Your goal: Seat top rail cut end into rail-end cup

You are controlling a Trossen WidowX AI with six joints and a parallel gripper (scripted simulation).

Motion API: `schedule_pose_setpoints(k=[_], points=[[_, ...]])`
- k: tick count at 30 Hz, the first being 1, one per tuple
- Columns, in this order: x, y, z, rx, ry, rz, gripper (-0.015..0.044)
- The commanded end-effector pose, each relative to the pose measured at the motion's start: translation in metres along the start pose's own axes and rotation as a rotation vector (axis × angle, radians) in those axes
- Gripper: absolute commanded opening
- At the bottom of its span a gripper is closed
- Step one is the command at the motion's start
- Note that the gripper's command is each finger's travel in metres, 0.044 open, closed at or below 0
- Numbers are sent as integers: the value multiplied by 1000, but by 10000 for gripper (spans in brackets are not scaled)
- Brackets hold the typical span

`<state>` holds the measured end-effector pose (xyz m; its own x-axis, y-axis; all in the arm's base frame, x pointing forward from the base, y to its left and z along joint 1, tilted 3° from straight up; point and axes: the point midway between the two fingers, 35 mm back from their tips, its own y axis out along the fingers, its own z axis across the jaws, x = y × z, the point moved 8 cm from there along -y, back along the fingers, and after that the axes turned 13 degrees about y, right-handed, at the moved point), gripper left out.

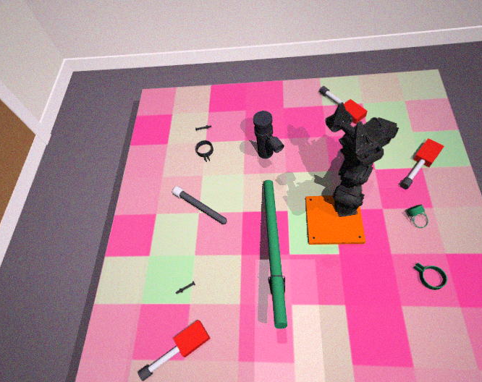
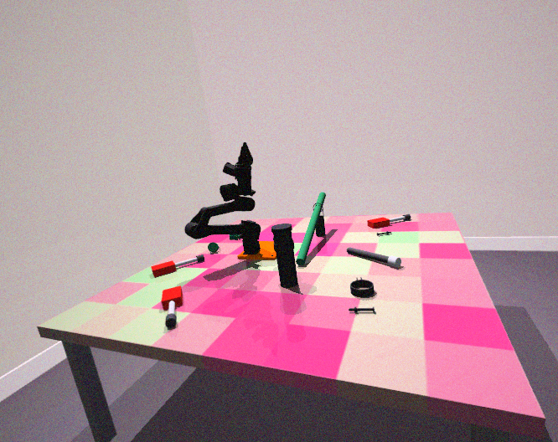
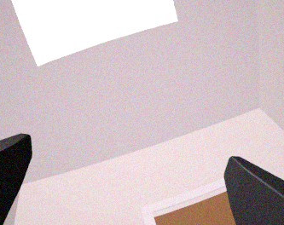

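Observation:
The green rail (image 1: 273,230) (image 2: 312,228) passes through the black loop cap (image 1: 269,281) on the short post (image 2: 320,227). It slopes down toward the big post; that end is low, near or on the table, apart from the post and cup. The big black post (image 1: 263,148) (image 2: 286,266) stands upright with its cap (image 1: 263,118) (image 2: 281,228) on top. The rail-end cup (image 1: 277,144) hangs on the band just below the cap and angles outward; it is hidden in the exterior view. My gripper (image 2: 245,144) (image 3: 130,158) is open and empty, pointing upward high above the table, far from the rail.
A grey tube with a white end (image 1: 202,208) (image 2: 372,255) lies left of the rail. A black band (image 1: 197,153) (image 2: 361,285) and bolt (image 1: 203,127) (image 2: 363,310) lie beyond it. Red-headed tools (image 1: 428,152) (image 1: 192,338) and green fittings (image 1: 417,210) lie around. The orange base plate (image 1: 333,230) is right of the rail.

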<state>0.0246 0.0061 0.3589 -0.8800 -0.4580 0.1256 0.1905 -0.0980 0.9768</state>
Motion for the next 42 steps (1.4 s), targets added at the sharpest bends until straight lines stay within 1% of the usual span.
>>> schedule_pose_setpoints(k=[1,2,7,10,14,17,21,26,31,36,42], points=[[-1,1,1,3,-5,6,426],[-4,3,2,12,-20,25,440],[-29,18,13,77,-120,176,440],[-53,30,18,119,-180,323,440],[-95,43,18,128,-247,607,440],[-124,47,9,96,-296,837,440],[-146,47,-4,44,-335,1037,440],[-165,44,-25,-64,-382,1272,440],[-175,36,-49,-213,-406,1510,440],[-174,27,-71,-405,-405,1741,440],[-162,16,-91,-678,-384,1976,440]])
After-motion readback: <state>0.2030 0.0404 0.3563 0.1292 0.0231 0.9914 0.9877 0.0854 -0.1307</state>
